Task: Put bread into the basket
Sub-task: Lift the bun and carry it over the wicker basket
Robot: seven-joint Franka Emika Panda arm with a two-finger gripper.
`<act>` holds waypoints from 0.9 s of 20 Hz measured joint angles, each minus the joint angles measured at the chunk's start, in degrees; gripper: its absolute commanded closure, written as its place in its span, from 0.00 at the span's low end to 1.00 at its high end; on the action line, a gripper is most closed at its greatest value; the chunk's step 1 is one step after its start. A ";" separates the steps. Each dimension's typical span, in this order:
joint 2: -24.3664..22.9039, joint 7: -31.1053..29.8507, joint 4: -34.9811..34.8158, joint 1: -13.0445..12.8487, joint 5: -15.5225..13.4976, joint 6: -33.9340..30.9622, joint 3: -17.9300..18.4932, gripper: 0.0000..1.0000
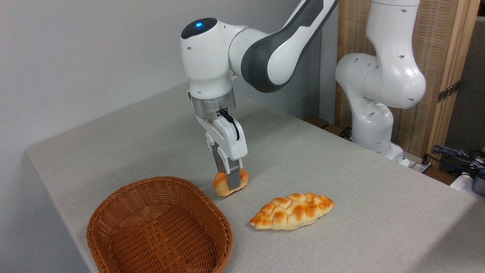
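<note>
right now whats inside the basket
Nothing visible: the basket shows only bare woven floor. Its near inner wall is hidden behind the rim. The bun sits outside it, between the fingers.

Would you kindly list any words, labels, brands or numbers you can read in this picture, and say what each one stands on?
No text is legible anywhere.
Upper arm link: faint dark lettering, too blurred and cropped to read.
Bun, braided loaf, basket, gripper: no markings visible.

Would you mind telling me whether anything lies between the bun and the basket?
Nothing visible does. The gripper is closing on the bun, just right of the basket rim, with only bare table between. The braided loaf lies off to the right, away from that path.
</note>
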 measured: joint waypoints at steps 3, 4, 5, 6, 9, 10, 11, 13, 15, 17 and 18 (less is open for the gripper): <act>-0.03 0.05 0.41 -0.20 -0.02 -0.22 -0.15 0.72; -0.06 0.04 1.45 -0.35 -0.41 -1.40 -0.24 0.71; -0.07 0.05 3.94 -0.42 -1.31 -5.13 -0.26 0.68; -0.04 0.05 6.87 -0.41 -1.90 -9.34 -0.17 0.67; 1.65 0.05 20.98 -0.21 -3.84 -22.96 2.15 0.58; 3.16 0.05 25.47 0.09 -5.55 -24.66 3.12 0.58; 5.23 0.05 29.49 0.67 -7.01 -25.31 3.80 0.58; 10.77 0.22 36.29 2.00 -8.36 -25.31 4.23 0.56; 15.89 0.36 40.00 2.25 -8.52 -22.12 4.05 0.49; 20.02 0.37 41.18 2.16 -8.53 -16.35 3.21 0.25; 21.77 0.37 41.24 2.13 -8.53 -14.24 2.48 0.13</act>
